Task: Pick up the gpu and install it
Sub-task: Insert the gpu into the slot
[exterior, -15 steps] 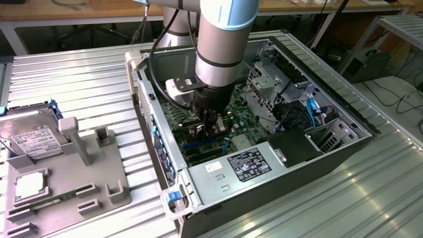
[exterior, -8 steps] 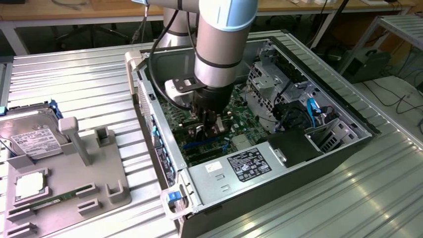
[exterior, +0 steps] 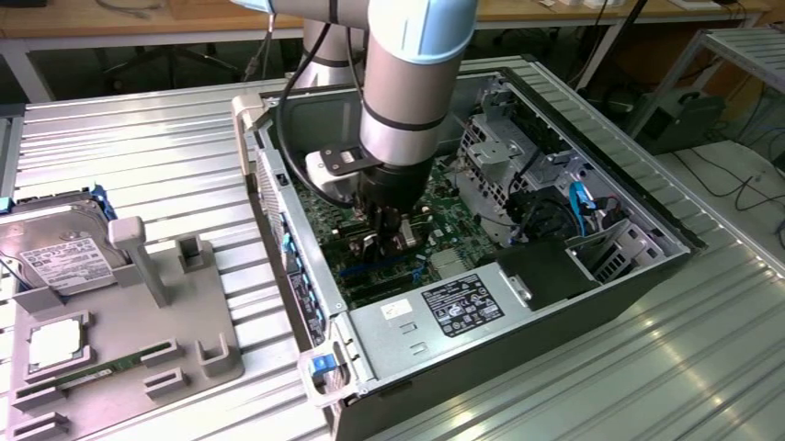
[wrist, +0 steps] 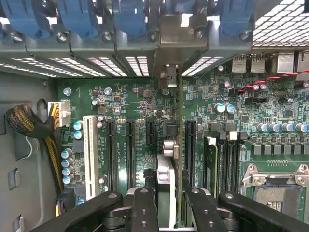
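My gripper point(exterior: 381, 234) is deep inside the open computer case point(exterior: 294, 184), just above the green motherboard point(wrist: 130, 101). In the wrist view the gpu point(wrist: 179, 145) is seen edge-on as a thin dark line running from between my fingers point(wrist: 145, 208) toward the case's rear slot openings. Its metal bracket end point(wrist: 167, 77) sits by the rear wall. The card lies parallel to the black expansion slots point(wrist: 112, 145) and right over one of them. Whether it is seated I cannot tell. The jaws are shut on the card from both sides.
A power supply point(exterior: 454, 308) fills the case's near end and drive cages point(exterior: 516, 156) line the far side. Blue slot clips point(wrist: 130, 14) line the rear wall. The CPU socket point(wrist: 277, 186) sits beside the memory slots point(wrist: 222, 159). Outside, a hard drive point(exterior: 55, 253) rests on a grey fixture point(exterior: 147, 340).
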`<state>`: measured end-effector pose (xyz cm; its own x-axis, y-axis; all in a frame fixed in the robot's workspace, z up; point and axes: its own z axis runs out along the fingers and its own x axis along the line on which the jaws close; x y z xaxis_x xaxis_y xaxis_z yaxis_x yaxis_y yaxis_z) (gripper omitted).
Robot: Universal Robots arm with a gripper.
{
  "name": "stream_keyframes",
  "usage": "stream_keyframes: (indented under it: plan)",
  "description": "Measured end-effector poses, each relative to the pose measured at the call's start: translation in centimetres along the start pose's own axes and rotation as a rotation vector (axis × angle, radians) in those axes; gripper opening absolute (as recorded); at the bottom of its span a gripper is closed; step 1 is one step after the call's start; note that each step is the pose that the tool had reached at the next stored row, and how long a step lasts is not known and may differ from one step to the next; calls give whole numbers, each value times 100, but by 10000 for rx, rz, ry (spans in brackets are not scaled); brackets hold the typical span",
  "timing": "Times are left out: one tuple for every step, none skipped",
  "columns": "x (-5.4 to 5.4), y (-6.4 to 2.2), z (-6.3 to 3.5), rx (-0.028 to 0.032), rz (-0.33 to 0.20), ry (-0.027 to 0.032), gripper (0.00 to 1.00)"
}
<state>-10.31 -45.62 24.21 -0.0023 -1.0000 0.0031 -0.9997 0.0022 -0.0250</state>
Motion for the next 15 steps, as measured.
stream_keyframes:
  plan:
    - [0, 0, 5, 0, 0, 0, 28]
    - [0, 0, 10, 0, 0, 0, 28]
    - [0, 1, 14, -1, 0, 1, 28]
    - [0, 1, 17, -1, -1, 2, 28]
    - [0, 1, 18, 0, 0, 1, 28]
    - [-1, 1, 20, 1, -1, -1, 28]
    - [0, 1, 21, 2, 0, -2, 28]
    - [0, 1, 21, 1, -1, -2, 28]
    - [0, 1, 21, 1, -1, -2, 28]
    - [0, 1, 21, 1, 0, -2, 28]
    - [0, 1, 21, 1, -1, -2, 28]
    - [0, 1, 21, 2, 0, -2, 28]
    - [0, 1, 21, 1, -1, -2, 28]
    - [-1, 1, 20, 2, -1, -2, 28]
    - [-1, 0, 15, 3, -1, -6, 28]
